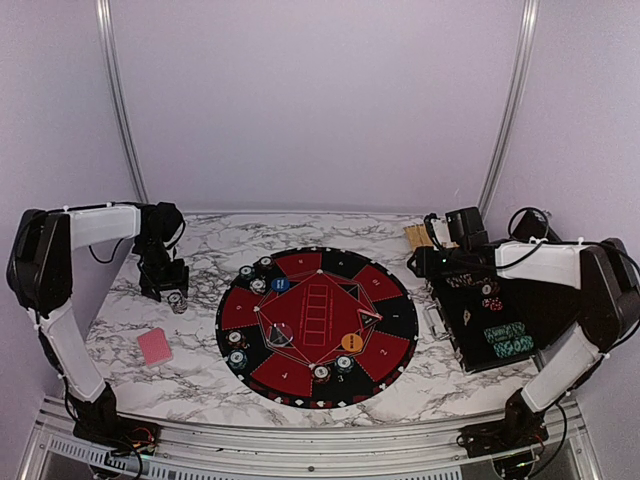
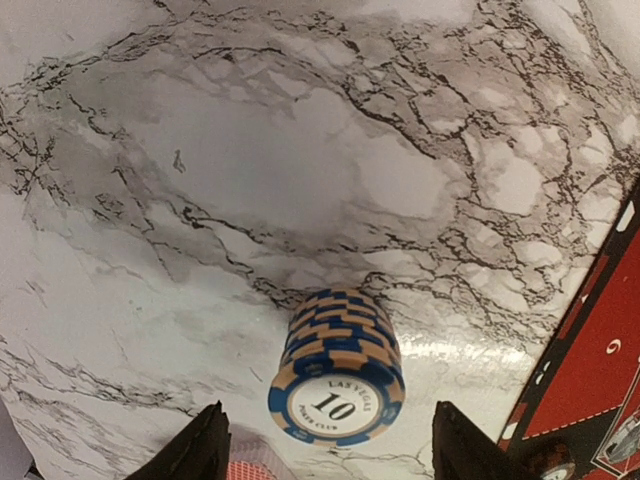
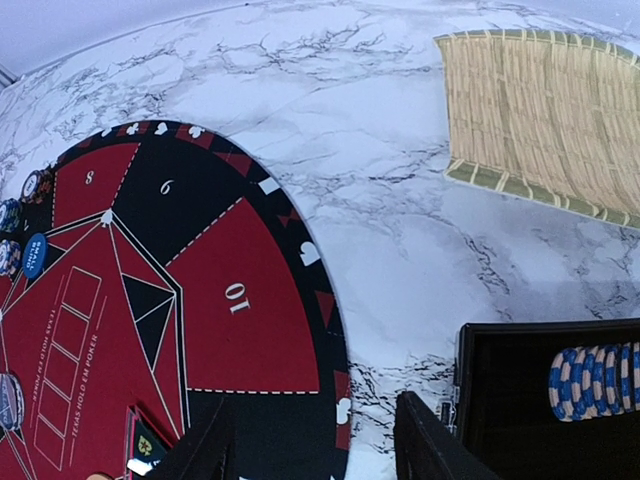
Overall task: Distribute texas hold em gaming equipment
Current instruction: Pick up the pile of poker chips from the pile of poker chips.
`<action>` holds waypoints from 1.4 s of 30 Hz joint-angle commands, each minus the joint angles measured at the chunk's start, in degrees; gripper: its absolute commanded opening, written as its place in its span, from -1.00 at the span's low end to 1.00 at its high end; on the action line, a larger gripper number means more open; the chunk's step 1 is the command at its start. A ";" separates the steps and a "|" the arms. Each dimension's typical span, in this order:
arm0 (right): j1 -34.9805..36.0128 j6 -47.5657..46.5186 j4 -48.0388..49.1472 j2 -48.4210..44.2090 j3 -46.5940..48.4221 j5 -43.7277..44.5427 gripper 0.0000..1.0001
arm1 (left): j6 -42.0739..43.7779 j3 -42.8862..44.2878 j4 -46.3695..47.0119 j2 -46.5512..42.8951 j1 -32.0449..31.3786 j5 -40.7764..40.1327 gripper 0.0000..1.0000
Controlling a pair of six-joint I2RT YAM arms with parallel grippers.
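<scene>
While the left gripper (image 2: 325, 462) hangs over the marble table (image 2: 200, 150) left of the round mat (image 1: 318, 325), its jaws stand moderately apart. A stack of blue-and-tan chips (image 2: 337, 375) stands upright between them, and neither finger touches it. Top chip reads 10. The stack rests on the table near the mat's left edge.

One pink-backed card (image 1: 155, 346) lies flat on the table, further left of the mat and nearer the arm bases.

On the mat: small chip stacks (image 1: 262, 277) at its left rim and more at its near rim, a blue button (image 1: 280, 284), an orange button (image 1: 351, 342).

Right gripper (image 3: 315, 450) is above the mat's right rim, jaws apart, nothing between them.

Black case (image 1: 470, 345) sits right of the mat, with rows of chips (image 1: 507, 340) inside.
</scene>
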 commanded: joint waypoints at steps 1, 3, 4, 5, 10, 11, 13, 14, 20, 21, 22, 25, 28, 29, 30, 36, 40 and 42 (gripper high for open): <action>-0.55 0.21 0.07 0.88 1.04 0.90 0.05 | 1.12 -0.98 1.57 1.98 0.88 1.41 0.40; -0.56 0.19 0.12 1.00 1.02 0.95 0.05 | 1.24 -1.13 2.06 2.53 1.02 1.69 0.35; -0.60 0.19 0.08 0.97 1.12 0.98 0.05 | 1.33 -1.06 2.20 2.79 1.03 1.81 0.34; -0.56 0.19 0.07 1.07 1.11 1.07 0.06 | 1.34 -1.05 2.35 3.02 1.10 1.86 0.32; -0.55 0.24 0.04 1.08 1.11 1.25 0.05 | 1.47 -0.82 2.71 4.19 1.11 2.17 0.19; -0.55 0.20 0.06 1.15 1.15 1.25 0.06 | 1.56 -0.77 2.75 4.32 1.11 2.17 0.18; -0.55 0.19 0.02 1.19 1.11 1.34 0.05 | 1.77 -0.61 2.67 4.42 1.11 2.17 0.13; -0.55 0.19 -0.02 1.23 1.15 1.30 0.05 | 1.78 -0.47 2.71 4.42 1.11 2.17 0.12; -0.55 0.20 -0.07 1.36 1.20 1.25 0.05 | 1.81 -0.39 2.58 4.50 1.11 2.17 -0.02; -0.55 0.19 -0.03 1.36 1.20 1.25 0.05 | 1.82 -0.37 2.58 4.51 1.11 2.17 -0.04; -0.51 0.20 -0.02 1.42 1.22 1.25 0.05 | 1.86 -0.50 2.58 4.47 1.11 2.17 -0.07; -0.55 0.24 -0.04 1.52 1.28 1.25 0.05 | 2.09 -0.38 2.50 4.34 1.11 2.17 -0.14; -0.55 0.19 -0.11 1.54 1.37 1.17 0.05 | 2.30 -0.22 2.13 4.12 1.11 2.17 -0.17; -0.55 0.19 -0.16 1.54 1.37 1.18 0.05 | 2.37 -0.08 1.92 4.03 1.11 2.17 -0.17; -0.60 0.19 -0.18 1.54 1.38 1.17 0.05 | 2.43 0.02 1.82 3.99 1.11 2.17 -0.18; -0.55 0.22 -0.16 1.45 1.37 1.17 0.05 | 2.78 0.79 0.72 3.80 1.03 2.03 -0.20; -0.55 0.20 -0.16 1.45 1.37 1.17 0.05 | 2.86 1.11 0.27 3.65 1.03 1.83 -0.20; -0.56 0.20 -0.11 1.37 1.37 1.17 0.06 | 2.87 1.12 0.17 3.55 1.03 1.85 -0.20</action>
